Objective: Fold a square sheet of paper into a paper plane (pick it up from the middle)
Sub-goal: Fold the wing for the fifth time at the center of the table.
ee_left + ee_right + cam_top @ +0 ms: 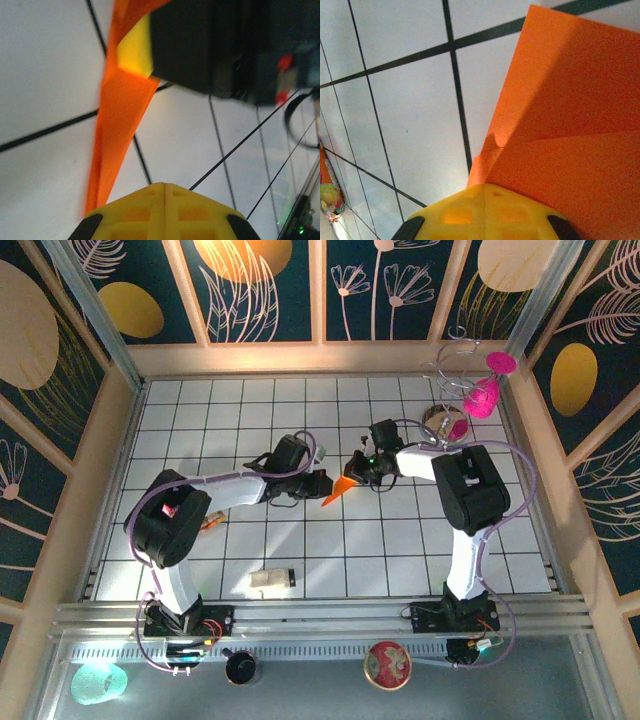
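Two shut claws mid-table: light, floppy orange paper is being pinched at its stiffer crease by right gripper, left gripper alongside.

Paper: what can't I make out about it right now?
- Top view: the paper is too small to read its folds. The left gripper and right gripper crowd its upper end.
- Left wrist: blurred. The top edge cuts the paper off, and the left gripper hides its lower end, so a grip there can't be confirmed.
- Right wrist: the paper runs off the right and bottom edges, and the right gripper covers the held corner.
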Action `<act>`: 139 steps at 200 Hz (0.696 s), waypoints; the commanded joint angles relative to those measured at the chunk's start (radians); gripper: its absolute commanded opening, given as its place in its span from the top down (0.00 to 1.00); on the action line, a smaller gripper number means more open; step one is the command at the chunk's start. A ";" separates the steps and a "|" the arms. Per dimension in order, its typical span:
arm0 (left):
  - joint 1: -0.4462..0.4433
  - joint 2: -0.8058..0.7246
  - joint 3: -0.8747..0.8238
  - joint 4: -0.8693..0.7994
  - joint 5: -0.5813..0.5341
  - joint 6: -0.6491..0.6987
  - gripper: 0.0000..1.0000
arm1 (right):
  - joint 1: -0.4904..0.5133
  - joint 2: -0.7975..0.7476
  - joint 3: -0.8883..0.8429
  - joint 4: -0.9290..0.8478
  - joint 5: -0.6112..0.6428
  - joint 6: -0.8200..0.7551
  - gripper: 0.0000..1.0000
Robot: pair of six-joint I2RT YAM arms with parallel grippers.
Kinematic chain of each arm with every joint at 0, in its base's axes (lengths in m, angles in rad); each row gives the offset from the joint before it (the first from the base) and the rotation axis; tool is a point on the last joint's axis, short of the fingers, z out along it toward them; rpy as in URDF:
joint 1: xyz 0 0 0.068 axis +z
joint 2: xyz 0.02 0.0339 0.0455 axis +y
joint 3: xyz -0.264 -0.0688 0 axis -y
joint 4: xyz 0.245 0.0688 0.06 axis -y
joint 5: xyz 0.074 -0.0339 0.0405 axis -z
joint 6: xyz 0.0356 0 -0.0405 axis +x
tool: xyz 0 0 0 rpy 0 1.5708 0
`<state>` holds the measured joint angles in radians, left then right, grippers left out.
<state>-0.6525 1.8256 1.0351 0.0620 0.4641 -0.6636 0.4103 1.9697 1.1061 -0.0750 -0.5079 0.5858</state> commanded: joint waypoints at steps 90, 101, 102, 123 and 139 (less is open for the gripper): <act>0.005 0.197 0.120 -0.025 0.002 -0.059 1.00 | 0.016 0.009 -0.011 -0.040 -0.017 0.026 0.96; 0.005 0.206 0.123 -0.047 -0.018 -0.056 1.00 | 0.013 0.001 -0.009 -0.028 -0.024 0.027 0.96; 0.005 0.207 0.123 -0.049 -0.019 -0.056 1.00 | 0.013 0.000 -0.009 -0.026 -0.024 0.027 0.96; 0.005 0.218 0.125 -0.079 -0.047 -0.051 1.00 | 0.006 -0.023 0.000 -0.013 -0.029 0.026 0.96; 0.005 0.225 0.125 -0.096 -0.061 -0.048 1.00 | -0.001 -0.039 0.012 -0.006 -0.035 0.020 0.96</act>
<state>-0.6525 2.0220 1.1412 0.0353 0.4431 -0.7124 0.4175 1.9682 1.1061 -0.0750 -0.5255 0.6079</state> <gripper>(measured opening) 0.044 0.049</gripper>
